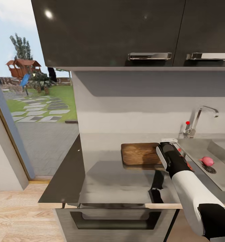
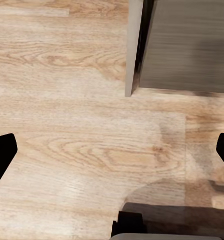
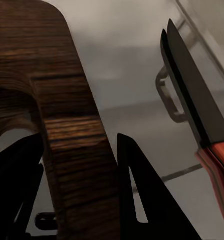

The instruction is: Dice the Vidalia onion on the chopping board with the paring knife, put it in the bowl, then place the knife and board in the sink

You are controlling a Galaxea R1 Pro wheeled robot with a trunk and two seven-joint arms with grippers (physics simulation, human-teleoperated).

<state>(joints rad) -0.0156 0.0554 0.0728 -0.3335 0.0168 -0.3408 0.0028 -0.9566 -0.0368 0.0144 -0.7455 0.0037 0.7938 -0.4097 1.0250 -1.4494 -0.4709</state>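
Wooden chopping board (image 3: 66, 125) lies on the bench (image 1: 102, 174), its edge between the right gripper's (image 3: 79, 187) spread fingers; paring knife (image 3: 192, 100) just beside; onion (image 1: 206, 161) waits in the sink (image 1: 223, 178); left fingers (image 2: 1, 155) apart; grip squarely, avoiding the blade.

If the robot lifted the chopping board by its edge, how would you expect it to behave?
The chopping board looks like thick solid wood, so it would probably stay rigid. Gripped at one end by the right gripper, its long body would likely not bend. The countertop looks glossy, so a push may slide it.
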